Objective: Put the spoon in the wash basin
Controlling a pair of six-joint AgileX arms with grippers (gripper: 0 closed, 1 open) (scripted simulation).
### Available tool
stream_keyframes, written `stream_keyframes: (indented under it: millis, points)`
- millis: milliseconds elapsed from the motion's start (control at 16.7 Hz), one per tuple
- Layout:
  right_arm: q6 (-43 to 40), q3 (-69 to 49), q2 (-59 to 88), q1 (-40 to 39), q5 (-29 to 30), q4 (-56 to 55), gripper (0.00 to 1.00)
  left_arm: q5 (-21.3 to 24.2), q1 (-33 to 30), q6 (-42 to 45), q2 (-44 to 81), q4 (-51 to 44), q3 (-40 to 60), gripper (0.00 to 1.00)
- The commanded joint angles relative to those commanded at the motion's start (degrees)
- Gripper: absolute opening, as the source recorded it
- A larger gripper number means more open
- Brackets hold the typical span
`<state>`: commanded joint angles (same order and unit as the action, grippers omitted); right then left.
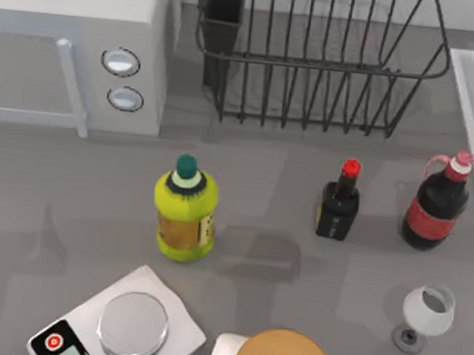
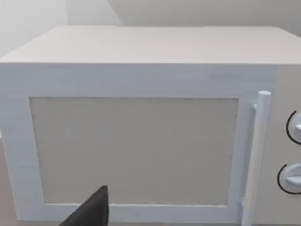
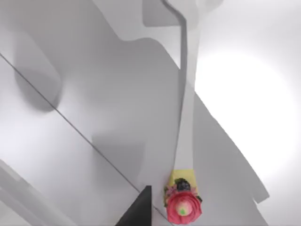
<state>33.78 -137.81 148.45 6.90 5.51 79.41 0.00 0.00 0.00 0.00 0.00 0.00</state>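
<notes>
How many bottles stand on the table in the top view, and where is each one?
3. The yellow bottle stands left of centre, the small dark bottle right of centre, and the dark round bottle near the right side. None seems hidden.

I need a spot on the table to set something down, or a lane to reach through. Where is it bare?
Bare patches: between the microwave and the yellow bottle, and between that bottle and the small black bottle. Crowded: the right side, with the dark round bottle and wine glass, and the near edge, with the scale.
</notes>
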Motion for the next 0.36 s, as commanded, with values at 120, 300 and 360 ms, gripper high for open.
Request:
stream_keyframes:
  millis: [120,300,360]
  points:
    - [0.0,0.0,0.0,0.0,0.0,0.0,1.0,0.0,0.0,0.0,0.0,0.0,0.0,1.0]
    - [0.0,0.0,0.0,0.0,0.0,0.0,1.0,0.0,0.0,0.0,0.0,0.0,0.0,1.0]
    - [0.0,0.0,0.0,0.0,0.0,0.0,1.0,0.0,0.0,0.0,0.0,0.0,0.0,1.0]
